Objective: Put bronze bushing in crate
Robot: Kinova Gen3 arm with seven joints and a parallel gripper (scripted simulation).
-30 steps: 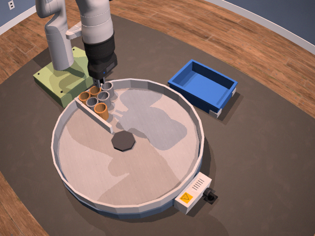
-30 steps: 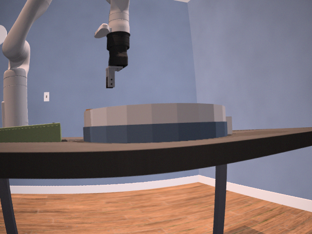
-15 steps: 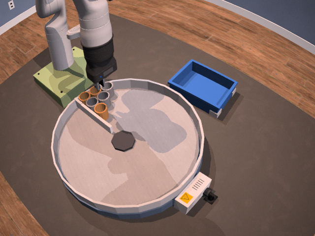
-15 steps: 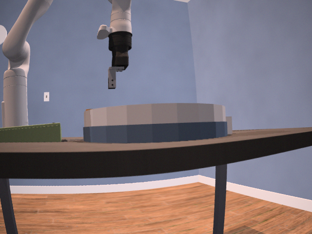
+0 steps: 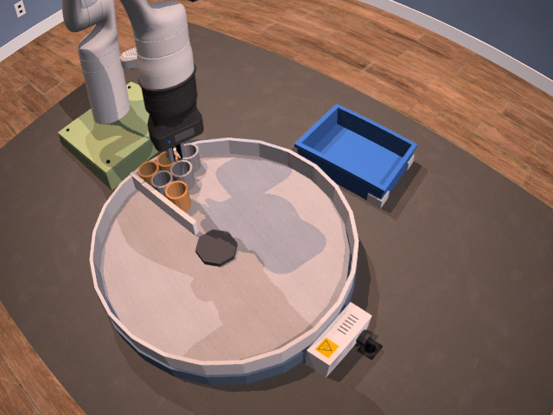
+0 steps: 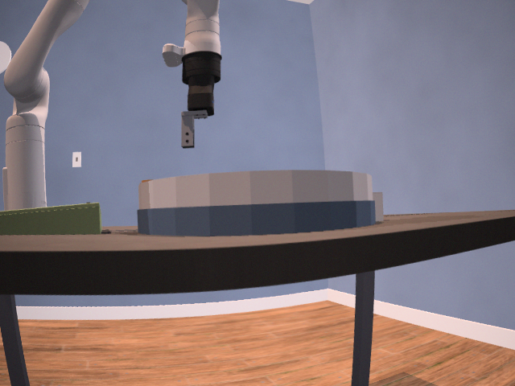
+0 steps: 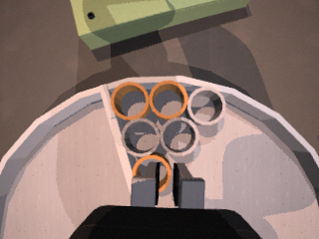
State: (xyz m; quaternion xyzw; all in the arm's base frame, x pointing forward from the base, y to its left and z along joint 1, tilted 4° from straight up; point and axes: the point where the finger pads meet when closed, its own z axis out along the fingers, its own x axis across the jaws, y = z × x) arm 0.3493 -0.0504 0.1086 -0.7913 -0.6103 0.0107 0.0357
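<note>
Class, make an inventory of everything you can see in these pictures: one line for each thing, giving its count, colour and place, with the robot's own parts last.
bronze bushings: three, orange-brown, upright on the turning table near its divider
grey bushings: three, grey, upright among and beside the bronze ones
turning table: one, pale with blue base, on the worktable
divider: one, pale, from rim towards hub
hub: one, dark, turning table's centre
crate: one, blue, beside the turning table
motor box: one, white with yellow warning label, at the rim
worktable: one, brown top, under everything
wall outlets: white, on blue walls
base block: one, green, under the arm
arm: one, light grey, above
gripper: one, black and grey, open above the bushings
</note>
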